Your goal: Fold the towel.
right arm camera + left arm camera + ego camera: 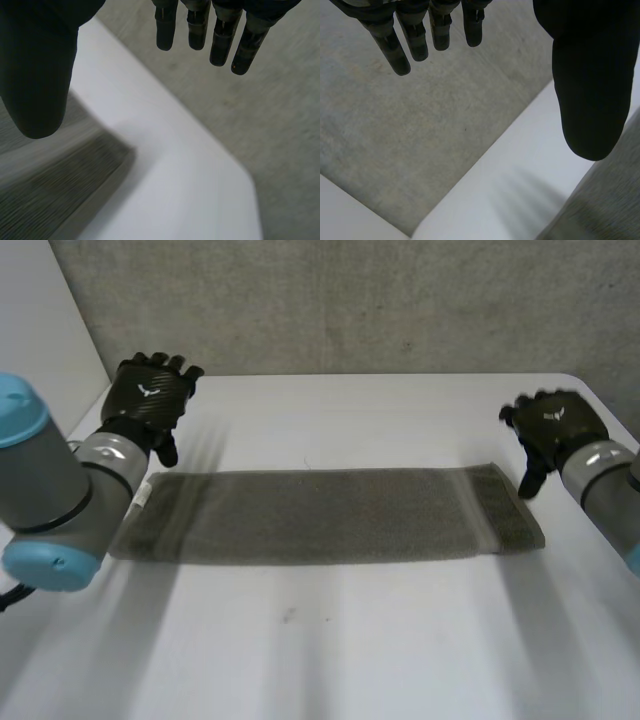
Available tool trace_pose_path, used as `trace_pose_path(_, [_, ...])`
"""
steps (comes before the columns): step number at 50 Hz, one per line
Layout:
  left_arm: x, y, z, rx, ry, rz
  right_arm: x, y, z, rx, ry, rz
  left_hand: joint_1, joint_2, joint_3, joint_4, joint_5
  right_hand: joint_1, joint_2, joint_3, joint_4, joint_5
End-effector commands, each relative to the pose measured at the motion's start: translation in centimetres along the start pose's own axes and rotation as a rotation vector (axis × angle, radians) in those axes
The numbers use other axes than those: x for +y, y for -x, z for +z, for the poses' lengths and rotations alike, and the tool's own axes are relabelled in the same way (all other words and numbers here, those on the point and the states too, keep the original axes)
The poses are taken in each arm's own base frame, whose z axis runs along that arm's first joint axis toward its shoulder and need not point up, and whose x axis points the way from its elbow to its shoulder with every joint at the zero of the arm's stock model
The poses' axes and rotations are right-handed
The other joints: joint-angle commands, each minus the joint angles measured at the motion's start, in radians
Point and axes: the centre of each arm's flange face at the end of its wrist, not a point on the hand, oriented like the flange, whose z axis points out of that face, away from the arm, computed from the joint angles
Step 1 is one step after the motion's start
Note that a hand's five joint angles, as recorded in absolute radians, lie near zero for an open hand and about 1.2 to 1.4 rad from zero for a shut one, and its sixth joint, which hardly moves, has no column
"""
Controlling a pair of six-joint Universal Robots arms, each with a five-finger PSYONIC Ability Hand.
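Towel [325, 515] flat; ends near left robot hand [150, 395], right robot hand [552, 425].

A long, flat grey-green cloth towel [320, 515] lies across the middle of the white table [330, 640]. Wide bare tabletop runs along its near edge, and a narrower bare strip lies behind it, up to the rough grey surface [350, 300] past the table's far edge. The black left hand [150, 395] hangs behind the towel's left end and the black right hand [550, 425] just beside its right end, fingers straight. The bulky grey left arm [50, 490] covers the towel's left corner in the head view
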Motion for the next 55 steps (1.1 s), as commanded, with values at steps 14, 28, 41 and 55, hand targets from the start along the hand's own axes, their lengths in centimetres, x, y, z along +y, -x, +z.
trace_pose_path(14, [1.7, -0.9, -5.2, 0.134, 0.084, -0.57, 8.9, 1.1, -0.1, -0.107, 0.153, 0.055, 0.003, 0.01, 0.008, 0.007, -0.024, 0.228, 0.201, 0.22, 0.201, 0.198])
trace_pose_path(28, [1.9, -0.9, -5.2, 0.133, 0.092, -0.592, 10.7, 0.5, 1.5, -0.072, 0.13, 0.052, 0.003, 0.01, 0.008, 0.007, -0.024, 0.616, 0.589, 0.608, 0.589, 0.586])
trace_pose_path(41, [2.2, -1.2, -5.5, 0.137, 0.104, -0.593, 11.2, 1.0, 1.4, -0.089, 0.148, 0.05, 0.003, 0.01, 0.008, 0.007, -0.024, 0.648, 0.621, 0.64, 0.621, 0.618])
trace_pose_path(55, [2.2, -1.2, -5.7, 0.136, 0.104, -0.592, 10.8, -3.0, 1.7, 0.035, 0.156, -0.006, 0.003, 0.01, 0.008, 0.007, -0.024, 1.194, 1.166, 1.185, 1.167, 1.164])
